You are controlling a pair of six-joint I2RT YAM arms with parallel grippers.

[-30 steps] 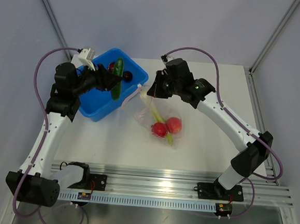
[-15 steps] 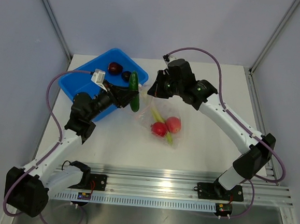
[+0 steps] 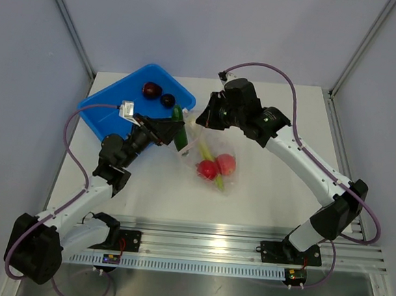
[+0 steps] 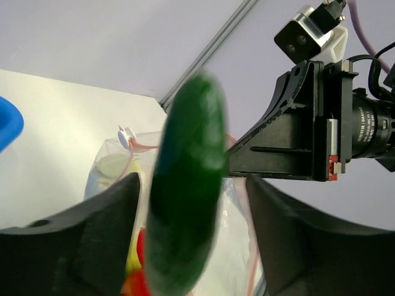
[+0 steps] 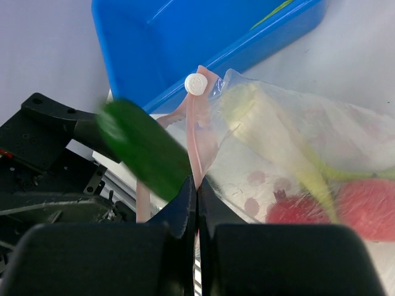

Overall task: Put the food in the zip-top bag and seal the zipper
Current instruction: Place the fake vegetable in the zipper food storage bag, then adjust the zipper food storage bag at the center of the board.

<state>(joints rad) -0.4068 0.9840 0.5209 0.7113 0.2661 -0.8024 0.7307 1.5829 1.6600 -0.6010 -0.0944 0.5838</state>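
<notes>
The bin point(image 3: 123, 91) at the far left holds two dark fruits point(image 3: 152, 89). Just beside it lies the bag point(image 5: 358, 132) (two red fruits point(image 3: 208, 169) and the stalk point(image 5: 271, 135) are inside). The right gripper point(image 5: 197, 197) is fully closed on the bag at its zipper point(image 5: 191, 135), lifting the mouth. The left gripper point(image 4: 192, 203) stands wider than the cucumber point(image 4: 185, 154), which looks loose between the fingers at the mouth. For a good drop, I think the mouth should be held high, and the left fingers should leave without touching the plastic.
</notes>
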